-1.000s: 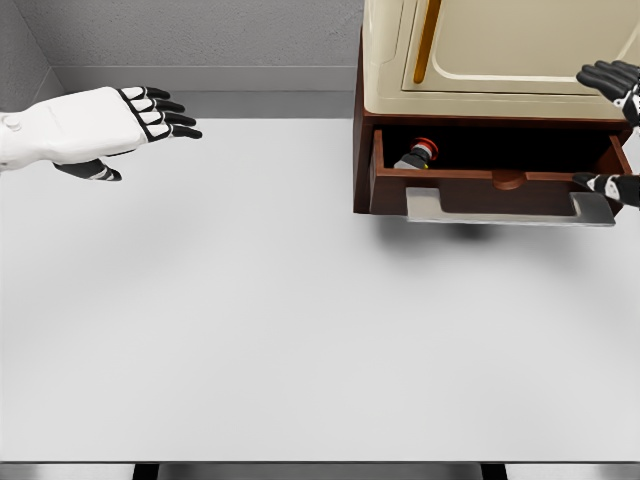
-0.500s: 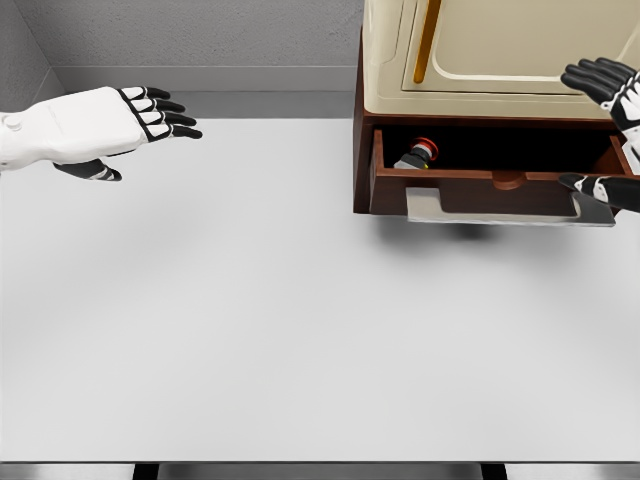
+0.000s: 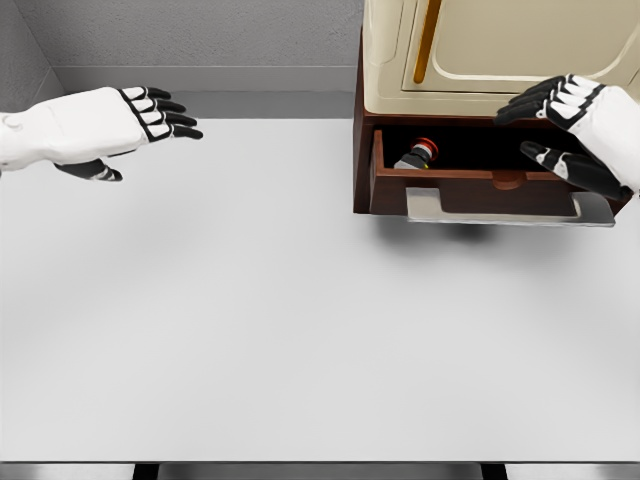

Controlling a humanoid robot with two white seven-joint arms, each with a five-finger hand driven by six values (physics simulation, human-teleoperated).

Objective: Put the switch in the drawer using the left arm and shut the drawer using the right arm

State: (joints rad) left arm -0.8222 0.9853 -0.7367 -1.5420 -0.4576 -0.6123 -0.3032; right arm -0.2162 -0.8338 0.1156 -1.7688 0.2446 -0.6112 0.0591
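Observation:
The switch (image 3: 418,154), grey with a red button, lies inside the open brown drawer (image 3: 470,187) at its left end. The drawer has a grey metal handle (image 3: 505,208) along its front. My right hand (image 3: 545,128) hovers over the drawer's right half, fingers spread and holding nothing. My left hand (image 3: 150,120) floats far to the left above the table, open and flat, well away from the drawer.
The drawer belongs to a cream cabinet (image 3: 500,50) with a brown base at the back right. The white table (image 3: 300,330) stretches in front. A grey wall (image 3: 190,35) runs behind.
My right hand has moved leftward from the picture's right edge to above the drawer's right half. The left hand and the switch have stayed put.

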